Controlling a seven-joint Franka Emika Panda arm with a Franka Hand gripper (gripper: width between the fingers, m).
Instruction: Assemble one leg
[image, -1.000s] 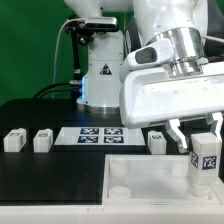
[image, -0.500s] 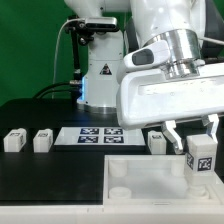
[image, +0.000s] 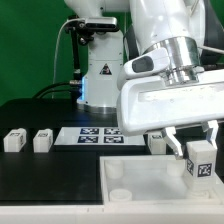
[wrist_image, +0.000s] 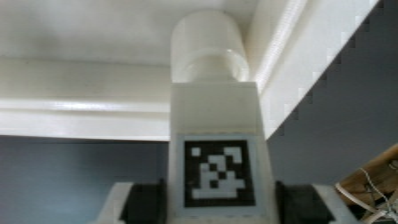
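My gripper (image: 195, 146) is shut on a white leg (image: 200, 160) with a black-and-white tag on its face, at the exterior view's right. It holds the leg upright over the right side of the large flat white tray-like part (image: 140, 172) with round sockets. In the wrist view the leg (wrist_image: 221, 110) runs away from the camera between the dark pads (wrist_image: 150, 203), its rounded end at the white part's corner. Three more legs stand on the black table: two at the left (image: 14, 141) (image: 42, 141) and one near the gripper (image: 157, 142).
The marker board (image: 98, 135) lies flat on the black table behind the tray-like part. The robot base (image: 100, 70) and cables stand at the back before a green backdrop. The tray-like part has a round socket near its left corner (image: 118, 170).
My gripper has moved down and slightly toward the exterior view's left with the leg held in it. The other legs have not moved, but the tray-like part has shifted slightly to the left.
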